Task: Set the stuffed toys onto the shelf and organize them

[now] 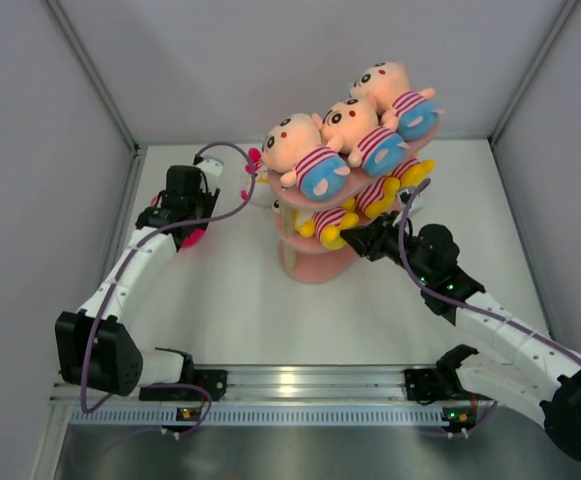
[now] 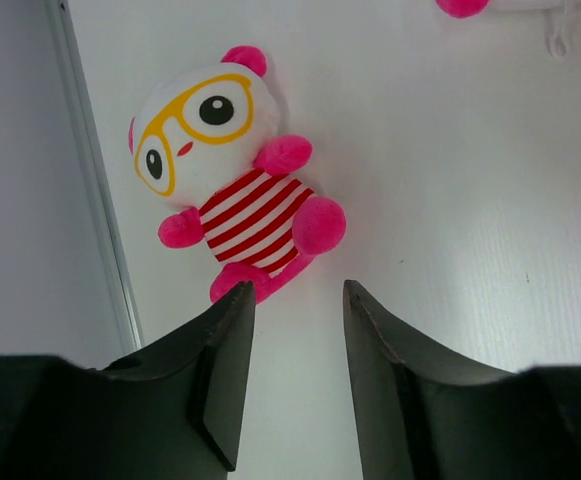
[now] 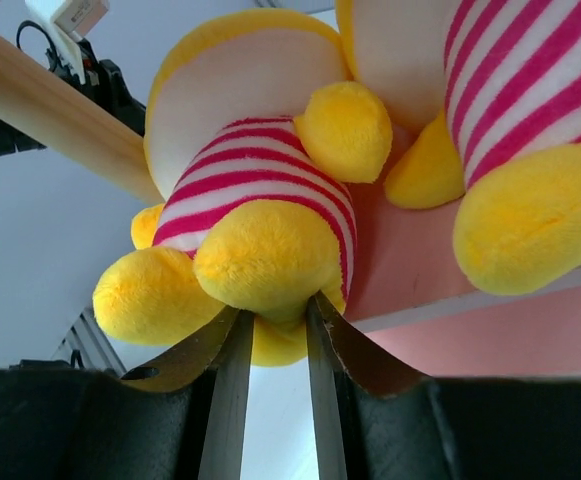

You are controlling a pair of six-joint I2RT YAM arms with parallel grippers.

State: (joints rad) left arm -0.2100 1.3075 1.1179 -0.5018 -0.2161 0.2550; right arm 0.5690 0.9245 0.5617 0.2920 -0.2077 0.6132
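The right gripper [image 3: 272, 315] has its jaws part open at a yellow toy [image 3: 255, 190] on the shelf's [image 3: 410, 250] middle board, frame center. The left gripper [image 2: 298, 310] hangs with jaws wide over a pink toy [image 2: 240, 170] lying on the surface [image 2: 450, 220].

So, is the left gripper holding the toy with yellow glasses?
No, the left gripper is open and empty, and the glasses toy lies on the white table ahead of it.

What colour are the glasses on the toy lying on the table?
Yellow glasses on the toy; best in the left wrist view.
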